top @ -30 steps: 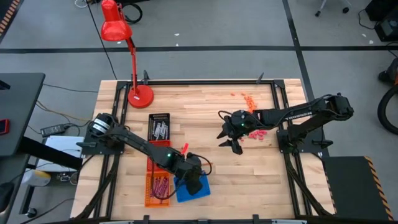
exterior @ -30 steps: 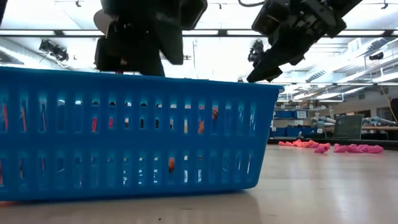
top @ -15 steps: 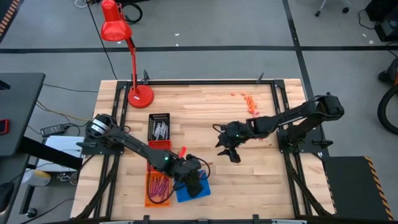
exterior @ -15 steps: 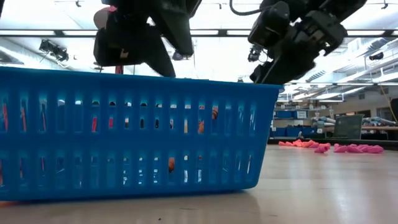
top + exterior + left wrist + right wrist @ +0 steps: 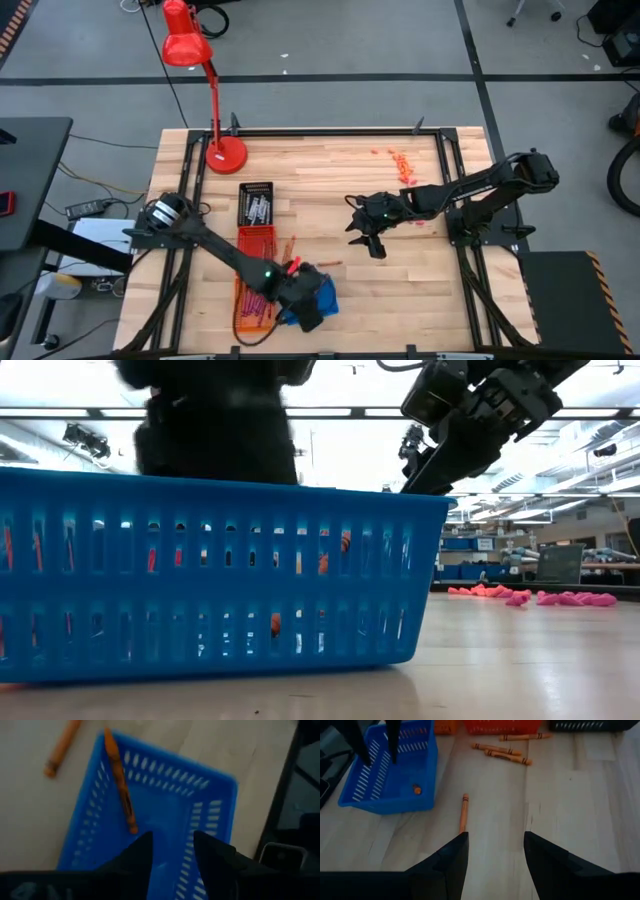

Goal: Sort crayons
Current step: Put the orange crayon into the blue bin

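crayons: one orange crayon (image 5: pixel 119 780) leans on the blue basket (image 5: pixel 200 810) rim under the empty, parted left end effector (image 5: pixel 172 852) and may tip out; another (image 5: pixel 464 812) lies on the bench (image 5: pixel 560 795) before the partly open right end effector (image 5: pixel 495 852).

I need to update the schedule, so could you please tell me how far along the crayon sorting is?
Partly done: the black tray and orange tray hold crayons, and an orange crayon lies in the blue basket. The open left gripper is above it. Left: loose crayons on the table, and the pink pile.
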Controlling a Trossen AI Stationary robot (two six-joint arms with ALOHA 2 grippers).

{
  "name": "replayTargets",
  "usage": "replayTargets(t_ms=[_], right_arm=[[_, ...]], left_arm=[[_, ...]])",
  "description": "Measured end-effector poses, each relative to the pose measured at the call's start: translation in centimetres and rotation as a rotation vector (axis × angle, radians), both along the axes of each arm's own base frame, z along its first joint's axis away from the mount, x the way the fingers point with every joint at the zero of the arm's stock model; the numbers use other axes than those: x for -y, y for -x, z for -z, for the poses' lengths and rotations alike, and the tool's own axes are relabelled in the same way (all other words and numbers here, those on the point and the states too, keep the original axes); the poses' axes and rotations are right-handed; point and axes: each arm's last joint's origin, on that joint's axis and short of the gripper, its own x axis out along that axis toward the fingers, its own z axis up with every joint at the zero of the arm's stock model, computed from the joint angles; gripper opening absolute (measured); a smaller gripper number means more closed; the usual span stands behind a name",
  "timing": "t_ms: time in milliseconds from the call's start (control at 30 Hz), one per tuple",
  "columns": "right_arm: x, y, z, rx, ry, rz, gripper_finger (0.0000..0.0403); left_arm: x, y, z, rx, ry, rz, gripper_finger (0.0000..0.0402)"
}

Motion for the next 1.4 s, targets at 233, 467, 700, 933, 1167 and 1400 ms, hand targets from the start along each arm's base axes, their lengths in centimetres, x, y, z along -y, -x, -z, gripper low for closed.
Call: replayTargets(t_ms=[233,467,700,933,1167,1400], right_arm=[[-0.1,0.0,0.0,0.005,-0.005,0.001,0.0194],[-0.1,-0.1,-0.1,0.013,-0.009,0.003,0.0194],[-0.1,-0.2,-0.3,0.033,-0.022,0.013,0.0194],[-0.1,-0.4,-0.5,0.061,-0.035,0.022,0.0194],[0.0,-0.4,-0.5,0.059,-0.031,0.039,0.0194],[-0.1,-0.4,-0.5,0.055,-0.043,0.052,0.0194]], left_arm=[[0.9,0.2,1.9,-0.033,-0.037,-0.024,0.0152],[0.6,0.3,2.6,-0.046,-0.129,-0.044,0.0152],[0.5,0.0,3.5,-0.048,-0.158,-0.049,0.0152],[0.2,-0.5,3.5,-0.008,-0.21,-0.043,0.0152],[0.3,-1.4,4.6,0.025,-0.188,-0.054,0.0152],[0.3,-1.4,4.7,0.025,-0.185,-0.058,0.0112]])
